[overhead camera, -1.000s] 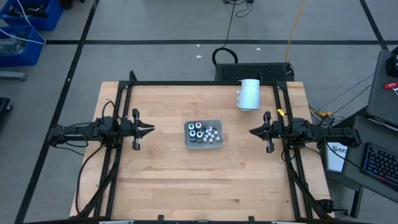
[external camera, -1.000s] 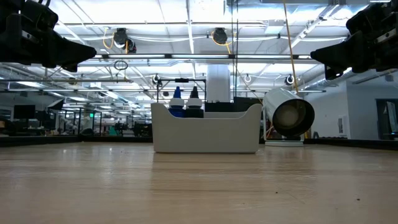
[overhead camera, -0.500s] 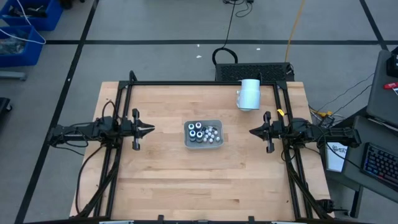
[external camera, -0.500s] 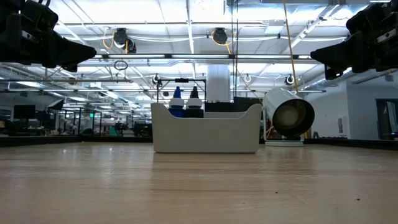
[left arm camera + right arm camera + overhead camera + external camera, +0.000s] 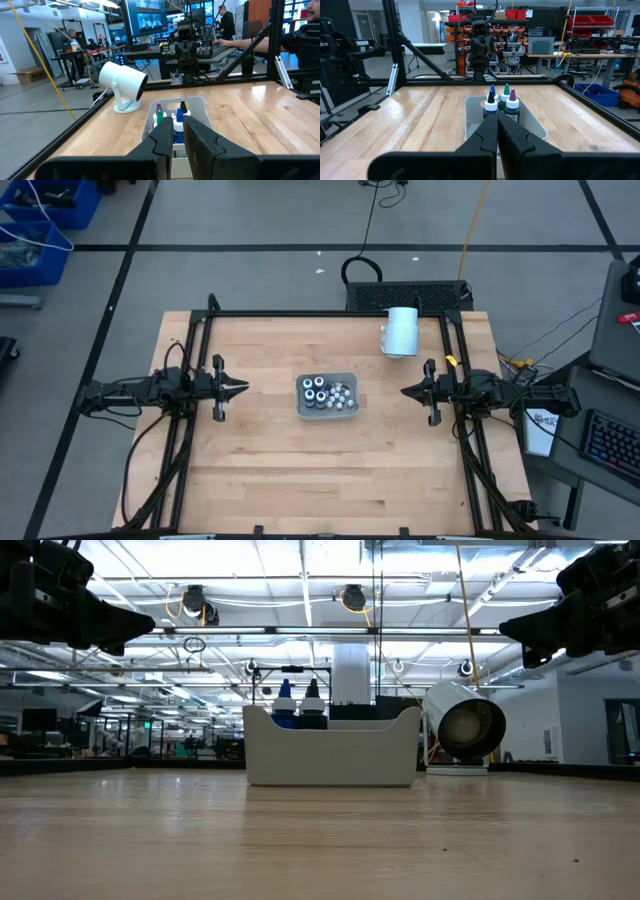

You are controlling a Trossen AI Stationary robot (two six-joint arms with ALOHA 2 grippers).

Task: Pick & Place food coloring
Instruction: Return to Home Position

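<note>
Remaining unchanged, food coloring [image 5: 326, 394] in tray [image 5: 345, 413]

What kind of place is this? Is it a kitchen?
Probably not a kitchen, more likely a robot lab or workshop. A wooden table sits inside a black metal frame, desks with computer screens stand behind it, and shelves of red bins line the back wall.

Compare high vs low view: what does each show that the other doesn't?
High only: the whole table, the tray's contents from above, and both grippers parked apart at the sides, left gripper and right gripper.
Low only: the room behind the table, the tray's side wall with only two bottles poking above it, and the cylinder's open end.
Both: tray, bottles, white cylinder, wood tabletop, both arms off the tray.
</note>
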